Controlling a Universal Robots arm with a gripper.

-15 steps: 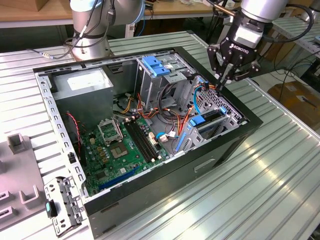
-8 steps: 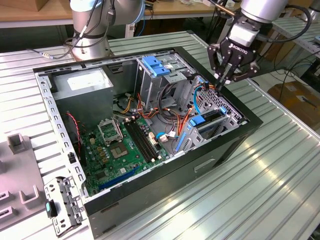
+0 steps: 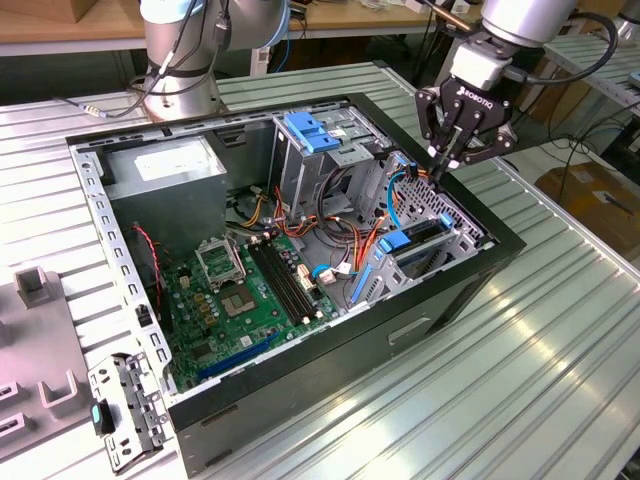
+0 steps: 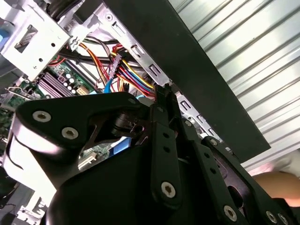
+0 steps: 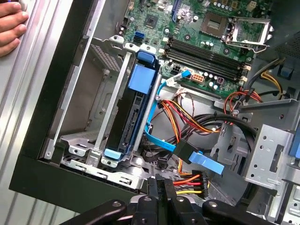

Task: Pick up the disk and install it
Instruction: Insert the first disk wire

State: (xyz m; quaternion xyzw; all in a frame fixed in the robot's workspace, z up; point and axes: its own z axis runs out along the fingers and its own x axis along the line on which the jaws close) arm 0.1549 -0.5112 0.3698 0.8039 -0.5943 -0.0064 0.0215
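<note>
Open computer case (image 3: 300,330) on slatted table (image 3: 560,340). Drive cage (image 5: 93,140) at the case's edge, just below and ahead of the fingertips. Disk (image 5: 136,112) in blue carrier seated on edge in the cage, long axis running away from the fingers toward the motherboard (image 5: 197,28); near end just ahead of the tips, offset to one side. Gripper (image 3: 447,165) hovering over the cage rim, fingers (image 5: 161,197) closed on a thin item. Cable bundle (image 5: 190,180) right beside the tips. Person's hand (image 5: 11,28) resting at the case's outer edge, well apart.
</note>
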